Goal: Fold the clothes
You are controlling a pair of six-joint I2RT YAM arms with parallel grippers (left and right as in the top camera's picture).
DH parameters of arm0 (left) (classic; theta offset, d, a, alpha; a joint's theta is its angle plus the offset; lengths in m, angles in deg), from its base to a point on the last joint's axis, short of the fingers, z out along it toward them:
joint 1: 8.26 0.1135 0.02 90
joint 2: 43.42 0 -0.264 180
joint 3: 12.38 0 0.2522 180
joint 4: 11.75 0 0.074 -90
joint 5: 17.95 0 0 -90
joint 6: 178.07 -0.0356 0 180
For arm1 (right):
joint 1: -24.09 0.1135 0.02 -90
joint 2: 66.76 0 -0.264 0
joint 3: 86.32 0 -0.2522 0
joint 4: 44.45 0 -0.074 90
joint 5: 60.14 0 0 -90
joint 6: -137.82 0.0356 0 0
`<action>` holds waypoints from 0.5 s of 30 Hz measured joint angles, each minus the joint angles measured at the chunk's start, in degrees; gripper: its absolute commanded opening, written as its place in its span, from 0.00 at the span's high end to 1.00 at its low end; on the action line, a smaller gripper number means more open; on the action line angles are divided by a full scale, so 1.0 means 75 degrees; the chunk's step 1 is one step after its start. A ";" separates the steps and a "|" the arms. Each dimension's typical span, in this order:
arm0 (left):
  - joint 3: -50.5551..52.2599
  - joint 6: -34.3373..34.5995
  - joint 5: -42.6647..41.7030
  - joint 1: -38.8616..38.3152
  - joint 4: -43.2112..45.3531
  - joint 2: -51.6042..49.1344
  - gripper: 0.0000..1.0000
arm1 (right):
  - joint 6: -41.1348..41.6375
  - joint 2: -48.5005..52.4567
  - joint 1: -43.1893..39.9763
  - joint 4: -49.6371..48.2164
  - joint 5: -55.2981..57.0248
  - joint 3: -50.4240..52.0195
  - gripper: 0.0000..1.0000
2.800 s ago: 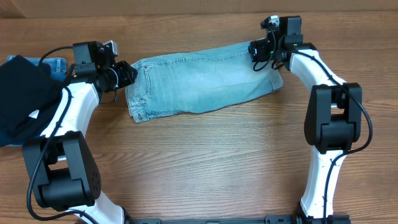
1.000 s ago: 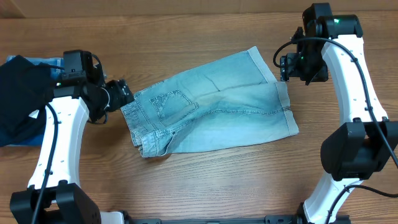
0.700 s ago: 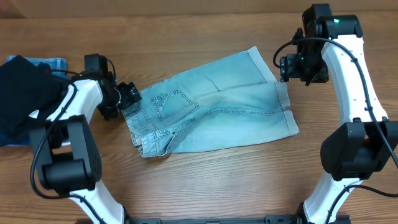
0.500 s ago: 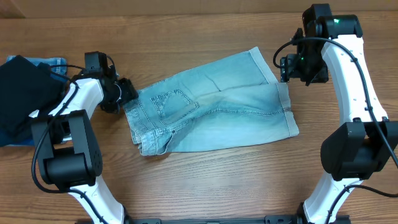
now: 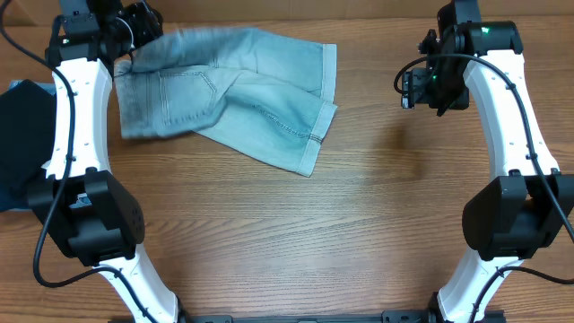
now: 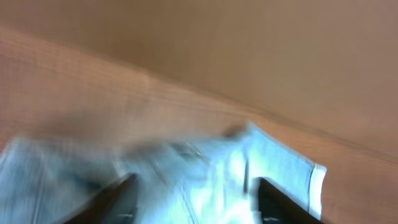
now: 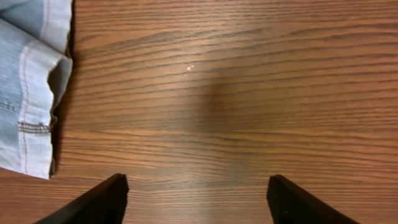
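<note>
Since half a second ago the denim shorts (image 5: 233,85) jumped from the middle of the table (image 5: 377,224) to its far-left corner, rumpled, cuffs pointing right. Black garment (image 5: 18,135) sits at the left edge. My right gripper (image 5: 414,90) hangs wide open over wood, holding nothing. Left gripper (image 5: 134,22) is at the waistband end with denim between its fingers, but it's opening, not clamped.
</note>
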 measured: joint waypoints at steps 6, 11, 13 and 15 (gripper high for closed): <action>0.0017 -0.0702 0.0691 -0.0076 -0.2133 -0.0006 0.25 | -0.0006 0.0000 0.0009 -0.0050 -0.0854 0.0003 0.18; 0.0017 -0.0772 0.1588 -0.0079 -0.3617 -0.0006 0.18 | 0.0017 0.0000 0.0487 -0.0198 -0.1851 0.0087 0.17; 0.0017 -0.0743 0.2372 -0.0076 -0.4208 -0.0006 0.15 | 0.0154 0.0000 0.0653 -0.0670 -0.2296 0.0402 0.17; 0.0017 -0.0720 0.2853 -0.0076 -0.4342 -0.0006 0.13 | 0.0271 0.0023 0.0673 -0.1419 -0.2873 0.1037 0.17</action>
